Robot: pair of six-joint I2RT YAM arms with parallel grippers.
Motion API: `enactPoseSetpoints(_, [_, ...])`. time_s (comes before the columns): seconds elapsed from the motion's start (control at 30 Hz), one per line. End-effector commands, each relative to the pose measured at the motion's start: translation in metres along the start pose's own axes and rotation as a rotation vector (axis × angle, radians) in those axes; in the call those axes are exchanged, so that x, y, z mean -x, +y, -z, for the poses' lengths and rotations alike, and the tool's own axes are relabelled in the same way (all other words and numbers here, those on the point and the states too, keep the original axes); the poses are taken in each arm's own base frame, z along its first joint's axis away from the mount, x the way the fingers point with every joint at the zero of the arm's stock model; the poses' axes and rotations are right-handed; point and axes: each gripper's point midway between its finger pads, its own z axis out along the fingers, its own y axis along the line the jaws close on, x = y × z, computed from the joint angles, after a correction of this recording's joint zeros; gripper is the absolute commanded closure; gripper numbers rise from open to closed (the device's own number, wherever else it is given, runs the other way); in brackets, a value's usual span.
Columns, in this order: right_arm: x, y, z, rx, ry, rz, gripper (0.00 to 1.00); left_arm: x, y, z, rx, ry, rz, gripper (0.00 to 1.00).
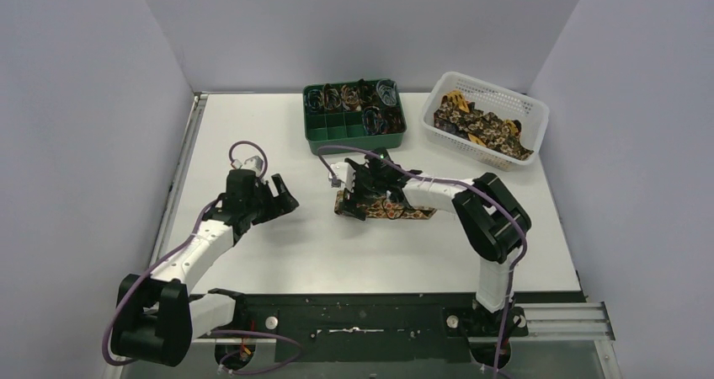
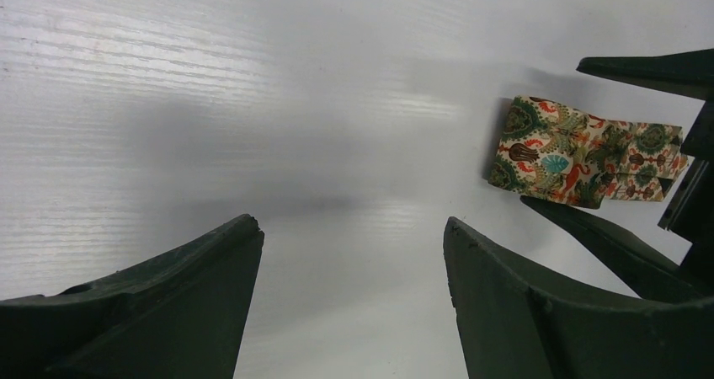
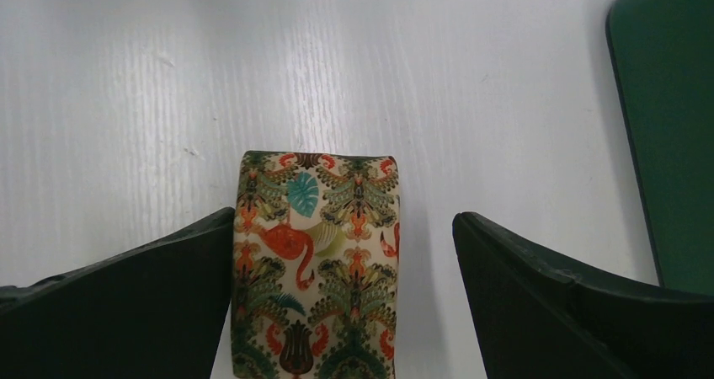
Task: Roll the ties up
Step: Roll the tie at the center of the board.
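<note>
The right hand point(image 3: 343, 217) is hovering spread wide, the tie point(image 3: 316, 269) lying on the worktop point(image 3: 109, 101) between its fingers. The left hand point(image 2: 352, 223) is hanging spread, tie off to its right.

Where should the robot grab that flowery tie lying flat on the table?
Probably best at its squared-off end, from straight above. The tie lies flat on the table, so nothing sticks up sideways; fingers should drop beside its two long edges and pinch across the narrow width. The open right hand straddles that end.
</note>
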Motion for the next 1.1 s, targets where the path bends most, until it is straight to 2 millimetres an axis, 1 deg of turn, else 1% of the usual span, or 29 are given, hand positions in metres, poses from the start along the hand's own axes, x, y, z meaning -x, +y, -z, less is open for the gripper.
enactPoseSetpoints(0.0, [0.002,-0.017,-0.012,-0.026,0.022,0.06,0.0,0.013,-0.008,-0.001,-0.028,-0.032,-0.026,0.24])
enactPoseSetpoints(0.13, [-0.001,-0.013,-0.02,0.018,0.023,0.056,0.0,0.014,-0.009,-0.002,-0.026,-0.022,-0.032,0.24])
enactPoseSetpoints(0.2, [-0.012,-0.004,-0.022,0.054,0.051,0.025,0.04,0.015,-0.009,-0.002,-0.023,-0.023,-0.034,0.24])
enactPoseSetpoints(0.27, [-0.022,0.004,-0.025,0.078,0.073,0.006,0.09,0.015,-0.008,-0.002,-0.021,-0.026,-0.034,0.24])
enactPoseSetpoints(0.33, [-0.027,0.011,-0.025,0.103,0.084,-0.012,0.17,0.015,-0.008,-0.002,-0.024,-0.026,-0.031,0.24])
enactPoseSetpoints(0.4, [-0.031,0.014,-0.025,0.105,0.087,-0.025,0.25,0.014,-0.007,-0.003,-0.021,-0.025,-0.03,0.24])
enactPoseSetpoints(0.43, [-0.032,0.016,-0.025,0.109,0.088,-0.031,0.26,0.013,-0.007,-0.003,-0.023,-0.024,-0.029,0.24])
enactPoseSetpoints(0.5, [-0.032,0.022,-0.025,0.136,0.08,-0.042,0.36,0.011,-0.007,-0.005,-0.025,-0.017,-0.028,0.24])
enactPoseSetpoints(0.53, [-0.031,0.025,-0.025,0.151,0.073,-0.049,0.41,0.011,-0.006,-0.006,-0.024,-0.014,-0.026,0.24])
enactPoseSetpoints(0.63, [-0.021,0.037,-0.027,0.2,0.05,-0.059,0.48,0.009,-0.006,-0.007,-0.026,-0.01,-0.021,0.24])
enactPoseSetpoints(0.67, [-0.017,0.042,-0.028,0.213,0.041,-0.056,0.49,0.009,-0.007,-0.007,-0.029,-0.011,-0.02,0.24])
enactPoseSetpoints(0.87, [0.005,0.064,-0.043,0.215,0.012,-0.065,0.48,0.008,-0.007,-0.008,-0.035,-0.012,-0.004,0.24])
enactPoseSetpoints(0.9, [0.011,0.065,-0.047,0.206,-0.008,-0.056,0.48,0.008,-0.007,-0.008,-0.033,-0.013,-0.002,0.24])
enactPoseSetpoints(1.07, [0.026,0.079,-0.065,0.209,-0.029,-0.05,0.48,0.01,0.0,-0.006,0.006,-0.026,0.009,0.24])
